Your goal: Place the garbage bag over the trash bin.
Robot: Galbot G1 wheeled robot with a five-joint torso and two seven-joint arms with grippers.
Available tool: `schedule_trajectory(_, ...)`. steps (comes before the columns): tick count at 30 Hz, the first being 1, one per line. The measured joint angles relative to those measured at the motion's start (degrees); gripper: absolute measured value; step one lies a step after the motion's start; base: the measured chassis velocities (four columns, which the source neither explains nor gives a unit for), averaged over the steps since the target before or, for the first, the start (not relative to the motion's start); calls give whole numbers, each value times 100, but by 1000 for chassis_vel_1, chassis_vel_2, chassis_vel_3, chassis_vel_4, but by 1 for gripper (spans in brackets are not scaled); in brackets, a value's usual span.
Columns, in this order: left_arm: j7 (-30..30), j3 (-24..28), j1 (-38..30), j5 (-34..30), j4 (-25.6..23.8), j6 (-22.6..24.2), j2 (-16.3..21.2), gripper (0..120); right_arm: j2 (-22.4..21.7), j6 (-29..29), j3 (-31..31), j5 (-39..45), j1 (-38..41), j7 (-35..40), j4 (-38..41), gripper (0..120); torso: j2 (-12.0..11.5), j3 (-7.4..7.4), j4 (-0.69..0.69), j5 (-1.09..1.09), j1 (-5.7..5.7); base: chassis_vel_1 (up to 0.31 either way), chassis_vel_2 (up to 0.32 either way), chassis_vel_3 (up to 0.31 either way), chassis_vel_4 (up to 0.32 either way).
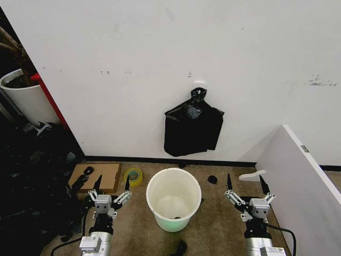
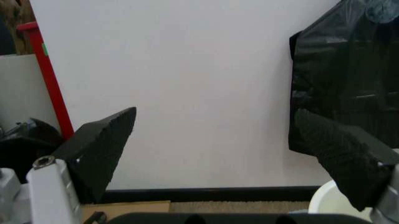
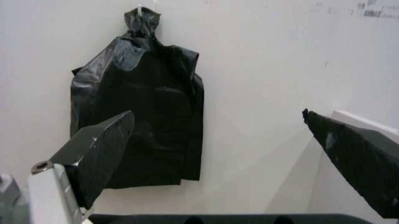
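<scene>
The trash bin (image 1: 155,205), a round white bucket with a greenish base, stands on the carpet between my arms; its rim (image 2: 327,200) also shows in the left wrist view. The garbage bag is in view. On the wall behind the bin, this flat black plastic bundle (image 1: 192,130) (image 3: 140,116) (image 2: 349,70) with a knotted top hangs from a hook. My left gripper (image 1: 113,184) (image 2: 215,114) is open beside the bin's left. My right gripper (image 1: 245,181) (image 3: 217,113) is open to the bin's right. Both point at the wall and hold nothing.
A white board (image 1: 301,176) leans at the right. Cardboard (image 1: 104,173) and a yellow tape roll (image 1: 133,175) lie left of the bin. A dark heap (image 1: 32,181) and a white plant pot (image 1: 26,98) fill the far left. Small black scraps (image 1: 181,248) lie on the carpet.
</scene>
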Motion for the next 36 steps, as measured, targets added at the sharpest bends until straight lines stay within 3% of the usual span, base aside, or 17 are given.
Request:
schedule_trajectory(16, 19, 8, 33, 204, 53, -108, -122, 100, -471, -463, -183, 898, 543, -47, -392, 100, 0, 0, -1, -1, 0, 0, 0, 0, 0)
schedule_trajectory(22, 113, 14, -42, 163, 145, -142, -101, 100, -1189, -1028, -512, 2407, 1641, -250, -832, 100, 0, 1, 4, 2, 0, 0, 0, 0, 0)
schedule_trajectory(29, 189, 155, -282, -36, 330, -126, 8, 100, -1497, -1232, -536, 3385, 2223, -530, -1111, 100, 0, 1, -5, -3, 0, 0, 0, 0, 0)
schedule_trajectory(36, 208, -13, -147, -100, 305, -157, -43, 100, -1695, -1637, -1042, 4438, 3461, -800, -1810, 100, 0, 1, 2, 0, 0, 0, 0, 0, 0)
